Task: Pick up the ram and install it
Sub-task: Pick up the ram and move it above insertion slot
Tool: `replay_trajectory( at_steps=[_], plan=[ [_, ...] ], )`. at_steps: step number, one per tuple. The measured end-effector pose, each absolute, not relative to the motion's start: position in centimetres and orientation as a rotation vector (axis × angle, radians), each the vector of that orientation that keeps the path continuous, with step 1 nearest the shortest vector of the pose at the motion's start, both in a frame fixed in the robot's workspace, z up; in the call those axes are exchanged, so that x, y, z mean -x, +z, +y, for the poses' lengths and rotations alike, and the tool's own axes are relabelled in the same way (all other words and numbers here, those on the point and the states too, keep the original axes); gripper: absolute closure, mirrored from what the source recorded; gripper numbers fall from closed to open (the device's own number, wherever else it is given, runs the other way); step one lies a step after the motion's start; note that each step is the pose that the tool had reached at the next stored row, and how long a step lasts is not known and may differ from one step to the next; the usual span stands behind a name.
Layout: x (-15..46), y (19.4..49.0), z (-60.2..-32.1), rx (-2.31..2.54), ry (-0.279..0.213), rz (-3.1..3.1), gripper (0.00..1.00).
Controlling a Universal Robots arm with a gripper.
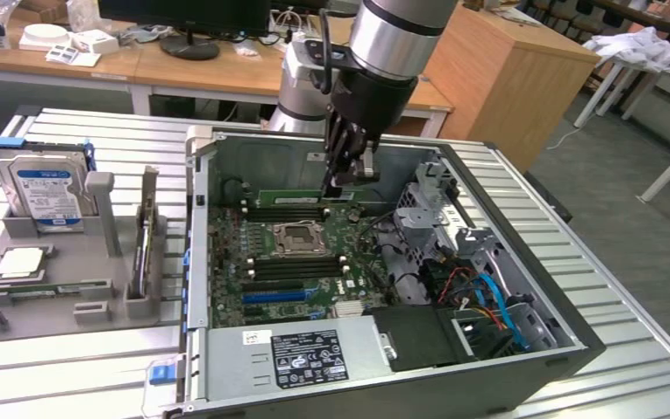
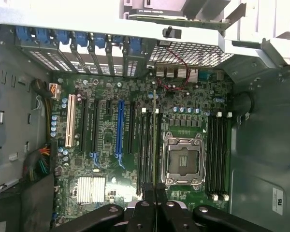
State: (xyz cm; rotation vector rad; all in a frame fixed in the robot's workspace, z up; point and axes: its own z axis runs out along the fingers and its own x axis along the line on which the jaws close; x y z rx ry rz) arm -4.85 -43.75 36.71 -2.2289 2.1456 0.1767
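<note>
My gripper (image 1: 338, 185) reaches down into the open computer case (image 1: 201, 262) and is shut on the ram (image 1: 292, 195), a thin green stick held level well above the black memory slots (image 1: 294, 212) in front of the processor socket (image 1: 293, 236). In the wrist view the ram (image 2: 156, 130) shows edge-on as a thin line running out from my gripper (image 2: 155, 194). It lines up over the memory slots (image 2: 147, 150) beside the open socket (image 2: 184, 162). The ram does not touch a slot.
A grey holder (image 1: 62, 301) on the exterior view's left carries a silver hard drive (image 1: 42, 188), a square processor chip (image 1: 23, 262) and an upright board (image 1: 146, 240). Inside the case are a drive cage (image 1: 434, 196), coloured cables (image 1: 487, 292) and a power supply (image 1: 300, 353).
</note>
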Motion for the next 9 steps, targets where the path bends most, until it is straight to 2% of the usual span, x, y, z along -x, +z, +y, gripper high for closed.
replay_trajectory(
  at_steps=[9],
  plan=[
    [4.85,35.8,-43.75,2.226,0.177,2.148,0.88]
  ],
)
